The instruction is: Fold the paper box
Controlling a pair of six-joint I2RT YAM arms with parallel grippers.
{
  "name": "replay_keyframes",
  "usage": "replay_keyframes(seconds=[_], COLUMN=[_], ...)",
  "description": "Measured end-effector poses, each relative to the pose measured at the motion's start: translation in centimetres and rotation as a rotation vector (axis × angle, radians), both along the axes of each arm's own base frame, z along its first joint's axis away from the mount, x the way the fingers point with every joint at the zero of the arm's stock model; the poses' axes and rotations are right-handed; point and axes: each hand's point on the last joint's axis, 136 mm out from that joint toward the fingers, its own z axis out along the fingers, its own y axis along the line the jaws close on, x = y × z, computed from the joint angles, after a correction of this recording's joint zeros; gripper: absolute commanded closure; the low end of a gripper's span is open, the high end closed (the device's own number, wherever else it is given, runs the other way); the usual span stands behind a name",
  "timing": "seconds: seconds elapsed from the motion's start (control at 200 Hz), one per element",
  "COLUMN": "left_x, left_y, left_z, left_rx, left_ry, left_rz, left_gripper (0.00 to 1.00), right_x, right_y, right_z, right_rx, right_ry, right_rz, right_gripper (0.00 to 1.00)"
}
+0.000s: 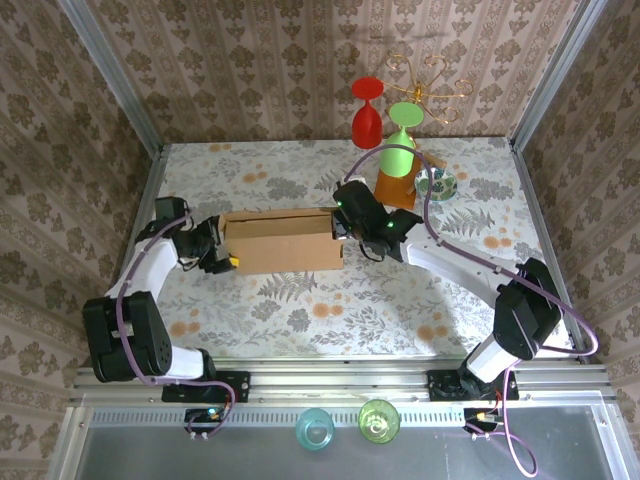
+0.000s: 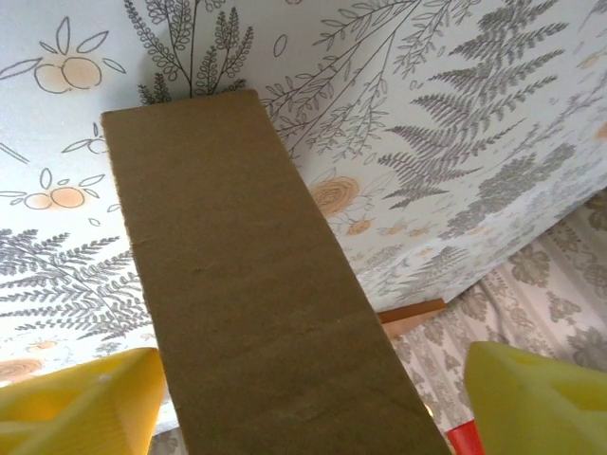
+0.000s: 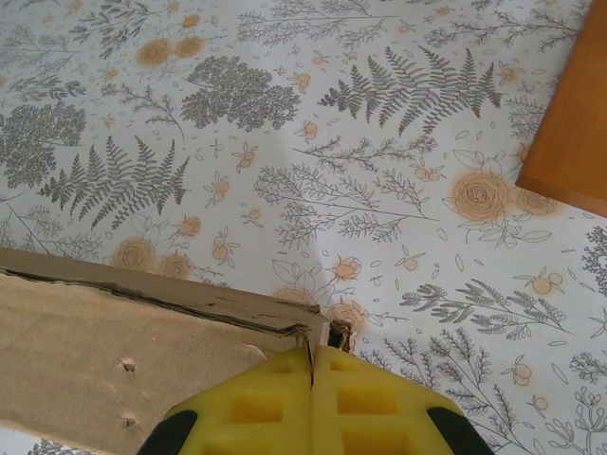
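Observation:
The paper box (image 1: 285,243), plain brown cardboard, lies mid-table with its long side across the view. My left gripper (image 1: 222,252) is at its left end. In the left wrist view a long cardboard panel (image 2: 247,284) runs between the yellow fingers (image 2: 76,403), which stand wide apart; the left gripper (image 2: 313,408) is open, with a gap on the right side. My right gripper (image 1: 342,228) is at the box's right end. In the right wrist view its fingertips (image 3: 313,353) are pressed together on the corner edge of the box wall (image 3: 114,351).
Behind the box stand a red goblet (image 1: 367,110), a green goblet (image 1: 398,150), an orange wooden block (image 1: 398,185) (image 3: 569,123), a gold wire stand (image 1: 430,80) and a small patterned bowl (image 1: 437,183). Two cups (image 1: 314,428) sit below the front rail.

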Motion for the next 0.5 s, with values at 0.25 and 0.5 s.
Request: replay_keyframes(seconds=[0.25, 0.5], left_x=[0.8, 0.2], left_y=[0.3, 1.4], left_z=[0.4, 1.2], left_rx=[0.02, 0.078], left_ry=[-0.078, -0.138], left_rz=[-0.025, -0.037], left_gripper=[0.13, 0.16], right_x=[0.3, 0.5], right_y=[0.1, 0.2], right_z=[-0.1, -0.2], right_rx=[-0.002, -0.003], right_ry=[0.01, 0.013], right_rz=[0.012, 0.013], right_gripper=[1.0, 1.0])
